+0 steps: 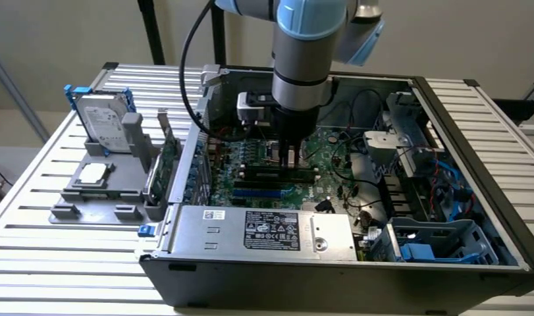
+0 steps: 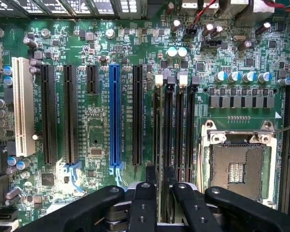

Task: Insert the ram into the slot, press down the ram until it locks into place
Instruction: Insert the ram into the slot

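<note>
Tool (image 2: pixel 157 193) part open around ram (image 2: pixel 157 145) in slot (image 2: pixel 168 125); blue slot (image 2: pixel 114 116), CPU socket (image 2: pixel 237 166) flanking.

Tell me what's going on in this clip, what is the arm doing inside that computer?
The arm has its claw lowered into the open computer case, right over the motherboard. The claw is part open around the ram, a thin stick seen edge-on, standing in one of the parallel black memory sockets, the slot, beside the empty CPU socket. Whether it has locked in cannot be told.
</note>
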